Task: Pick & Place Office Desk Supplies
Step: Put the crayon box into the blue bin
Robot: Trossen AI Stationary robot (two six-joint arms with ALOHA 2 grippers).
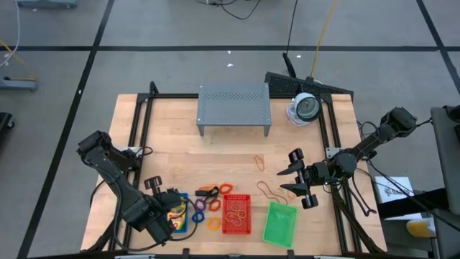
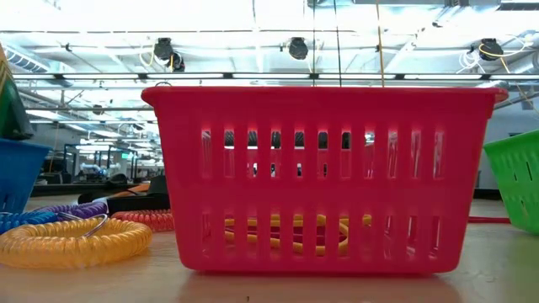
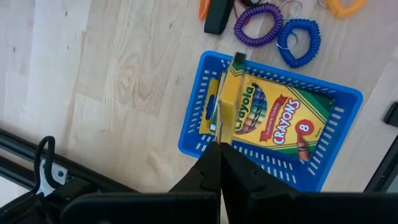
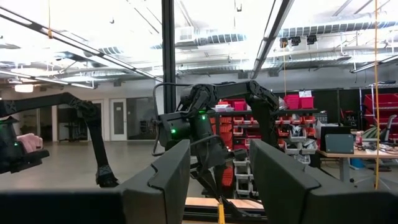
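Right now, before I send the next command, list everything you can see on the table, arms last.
blue tray: one, front left, holding crayon boxes
crayon boxes: two, yellow-green; one lies flat, one on edge
red tray: one, front centre, rubber bands inside
green tray: one, front right
coil rings: several, purple, blue, orange, red, between blue and red trays
loose rubber bands: three, reddish, mid-table
grey shelf: one, rear centre
round device: one, white-grey, rear right
left gripper: shut, above blue tray
right gripper: open, right side

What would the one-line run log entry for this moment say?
left tool: shut, over blue tray | crayon box: in blue tray | right tool: open, empty, beside green tray | red tray: holds rubber bands
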